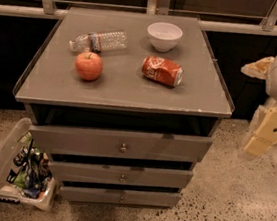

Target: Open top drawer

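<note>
The top drawer (84, 140) is the widest grey front of three, with a small round brass knob (123, 147) at its centre. Its front stands a little forward of the cabinet, with a dark gap above it. Two narrower drawer fronts (120, 173) sit below it. My gripper (266, 131) is the cream-coloured part at the right edge, off to the right of the cabinet and apart from the drawer, well above the height of the top drawer.
On the grey cabinet top (121, 87) lie a red apple (88, 65), a plastic bottle (99, 40) on its side, a white bowl (164, 35) and a red can (162, 70) on its side. A clear bin of snacks (15, 170) leans at the lower left. The floor is speckled.
</note>
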You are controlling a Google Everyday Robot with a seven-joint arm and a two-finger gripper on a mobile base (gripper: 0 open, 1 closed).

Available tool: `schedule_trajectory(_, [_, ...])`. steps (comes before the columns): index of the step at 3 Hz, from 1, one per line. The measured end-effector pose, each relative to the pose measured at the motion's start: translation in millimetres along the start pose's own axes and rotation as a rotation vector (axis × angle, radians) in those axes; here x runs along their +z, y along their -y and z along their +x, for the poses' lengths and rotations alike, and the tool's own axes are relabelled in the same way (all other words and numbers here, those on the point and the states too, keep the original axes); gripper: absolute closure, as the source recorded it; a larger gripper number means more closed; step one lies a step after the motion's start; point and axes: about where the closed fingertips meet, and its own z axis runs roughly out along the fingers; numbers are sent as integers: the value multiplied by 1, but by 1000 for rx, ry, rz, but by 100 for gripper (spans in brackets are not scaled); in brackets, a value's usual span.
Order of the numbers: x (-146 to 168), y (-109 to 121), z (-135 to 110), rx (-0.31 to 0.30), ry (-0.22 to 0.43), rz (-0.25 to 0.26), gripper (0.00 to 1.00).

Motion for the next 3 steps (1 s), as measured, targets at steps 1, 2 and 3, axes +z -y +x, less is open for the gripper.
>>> schedule_trajectory(1, [30, -14, 4, -39, 130, 9, 0])
schedule_trajectory(2, [28, -14, 0, -69, 154, 26, 0])
schedule_trajectory(3, [27, -14, 0, -69, 155, 26, 0])
